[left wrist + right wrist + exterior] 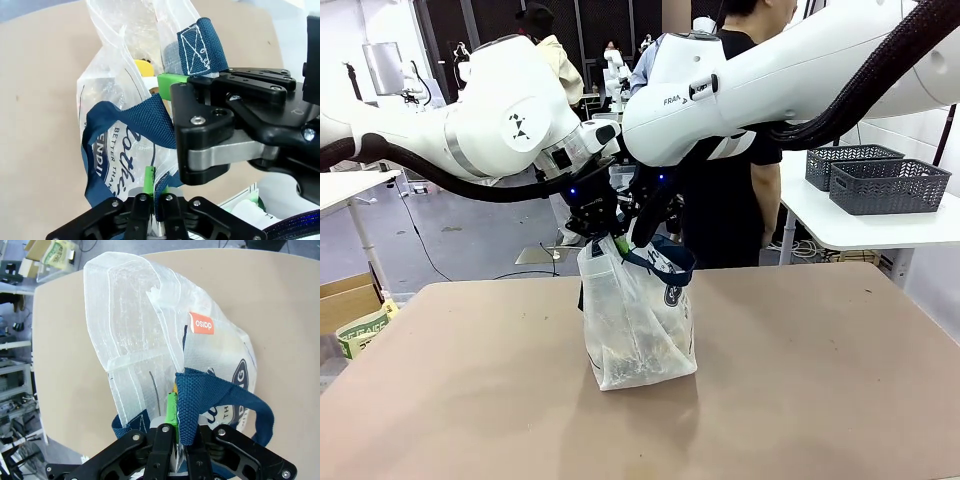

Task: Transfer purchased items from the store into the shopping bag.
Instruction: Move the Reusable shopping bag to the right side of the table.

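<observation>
The shopping bag (638,330) holds a small yellow round item (143,67).

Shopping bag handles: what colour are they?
Navy blue woven straps on the translucent shopping bag; clearest in the left wrist view.

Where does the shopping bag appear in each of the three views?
Front view: shopping bag stands mid-table, under both grippers.
Left wrist view: left of centre, its lettering sideways, above the left gripper.
Right wrist view: centre, top rim open, above the right gripper.
Shared landmark: navy strap handles.
</observation>
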{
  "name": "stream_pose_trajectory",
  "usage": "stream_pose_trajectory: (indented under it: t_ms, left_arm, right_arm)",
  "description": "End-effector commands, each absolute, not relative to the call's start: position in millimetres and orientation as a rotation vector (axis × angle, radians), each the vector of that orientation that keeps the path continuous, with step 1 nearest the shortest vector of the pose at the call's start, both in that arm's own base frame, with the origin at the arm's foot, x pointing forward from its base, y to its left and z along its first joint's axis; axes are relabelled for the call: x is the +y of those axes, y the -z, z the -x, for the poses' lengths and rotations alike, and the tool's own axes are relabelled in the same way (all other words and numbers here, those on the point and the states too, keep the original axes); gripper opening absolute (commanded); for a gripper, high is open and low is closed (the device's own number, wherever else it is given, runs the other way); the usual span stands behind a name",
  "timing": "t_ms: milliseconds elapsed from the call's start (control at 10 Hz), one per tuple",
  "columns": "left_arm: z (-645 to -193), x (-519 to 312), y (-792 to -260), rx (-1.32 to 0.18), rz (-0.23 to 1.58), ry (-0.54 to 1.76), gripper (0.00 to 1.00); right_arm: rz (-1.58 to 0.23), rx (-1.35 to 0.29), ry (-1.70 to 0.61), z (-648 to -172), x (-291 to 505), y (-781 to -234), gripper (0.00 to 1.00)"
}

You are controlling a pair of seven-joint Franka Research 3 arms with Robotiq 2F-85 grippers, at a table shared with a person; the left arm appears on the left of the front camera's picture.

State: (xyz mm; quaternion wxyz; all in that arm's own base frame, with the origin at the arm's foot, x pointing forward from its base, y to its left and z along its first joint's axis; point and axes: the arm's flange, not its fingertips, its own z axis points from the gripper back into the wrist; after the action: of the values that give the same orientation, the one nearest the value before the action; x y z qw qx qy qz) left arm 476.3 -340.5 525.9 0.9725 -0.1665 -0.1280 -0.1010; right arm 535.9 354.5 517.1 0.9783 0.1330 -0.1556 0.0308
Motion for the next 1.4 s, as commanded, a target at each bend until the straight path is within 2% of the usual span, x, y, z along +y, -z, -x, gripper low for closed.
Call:
stream_pose_trajectory:
  t_ms: [0, 100, 200, 300, 700, 800, 1300]
  left_arm:
    - [-475.5, -339.7, -529.9, -0.284, 0.313, 0.196, 0.00]
    - [-474.0, -340.0, -531.0, -0.307, 0.283, 0.190, 0.00]
    - [-476.4, -340.5, -525.9, -0.259, 0.336, 0.204, 0.00]
    - [-476.4, -340.5, -525.9, -0.259, 0.336, 0.204, 0.00]
    - [-476.4, -340.5, -525.9, -0.259, 0.336, 0.204, 0.00]
    - [-476.4, -340.5, -525.9, -0.259, 0.336, 0.204, 0.00]
    - [-476.4, -340.5, -525.9, -0.259, 0.336, 0.204, 0.00]
  right_arm:
    - [-0.270, -0.317, -0.057, -537.3, 352.5, -517.9, 0.00]
    - [-0.270, -0.317, -0.057, -537.3, 352.5, -517.9, 0.00]
    - [-0.270, -0.317, -0.057, -537.3, 352.5, -517.9, 0.00]
    - [-0.268, -0.314, -0.062, -535.9, 354.6, -517.2, 0.10]
    - [-0.367, -0.363, -0.008, -533.1, 320.9, -513.8, 0.88]
    - [-0.404, -0.380, -0.011, -531.4, 313.4, -515.0, 1.00]
    - [-0.495, -0.458, 0.011, -502.3, 258.5, -532.4, 1.00]
